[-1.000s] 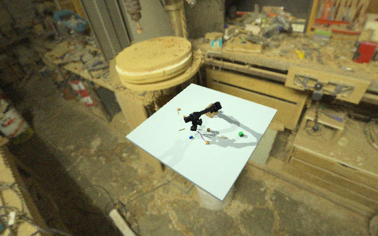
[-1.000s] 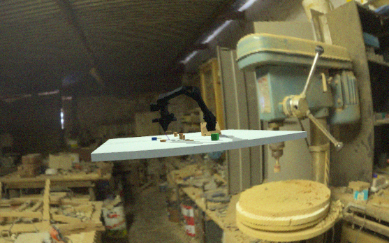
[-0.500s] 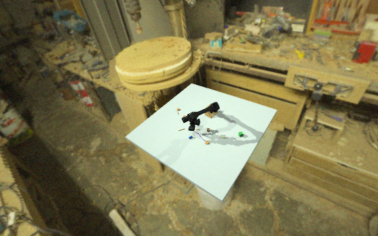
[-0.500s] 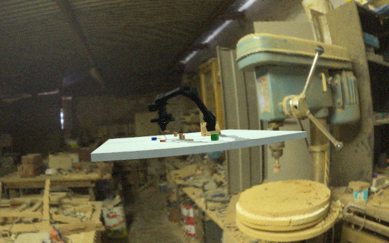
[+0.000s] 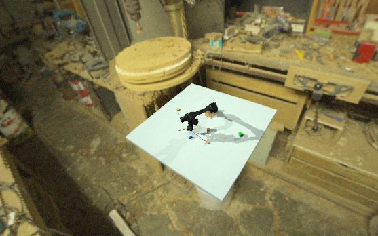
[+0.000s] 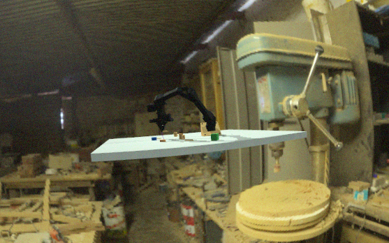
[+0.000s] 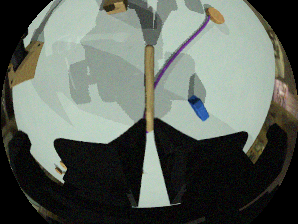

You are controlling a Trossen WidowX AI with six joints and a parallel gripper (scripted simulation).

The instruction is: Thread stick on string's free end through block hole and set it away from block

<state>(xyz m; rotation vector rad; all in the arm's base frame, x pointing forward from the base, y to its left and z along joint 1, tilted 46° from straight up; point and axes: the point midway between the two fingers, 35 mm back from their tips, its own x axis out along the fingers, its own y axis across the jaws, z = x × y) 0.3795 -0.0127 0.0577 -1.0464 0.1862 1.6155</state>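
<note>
My gripper (image 5: 189, 129) (image 6: 162, 129) (image 7: 149, 121) is shut on the wooden stick (image 7: 149, 82) and holds it above the table (image 5: 213, 183) (image 6: 125, 151). In the wrist view the stick points away from the fingertips. The purple string (image 5: 200, 137) (image 7: 184, 48) runs from the round wooden button (image 5: 207, 142) (image 6: 163, 140) (image 7: 216, 15) and passes behind the stick toward the fingertips. A small wooden block (image 5: 208, 129) (image 6: 181, 136) (image 7: 116, 7) stands on the table, apart from the stick. Its hole cannot be made out.
A blue piece (image 5: 190, 137) (image 6: 153, 139) (image 7: 199, 108) lies near the string. A green cube (image 5: 240, 134) (image 6: 215, 137) is farther off. Loose sticks lie on both sides, one left of the gripper (image 5: 182, 129). A wooden piece (image 5: 178, 109) lies beyond it. A larger wooden piece (image 5: 211, 115) is by the arm's base.
</note>
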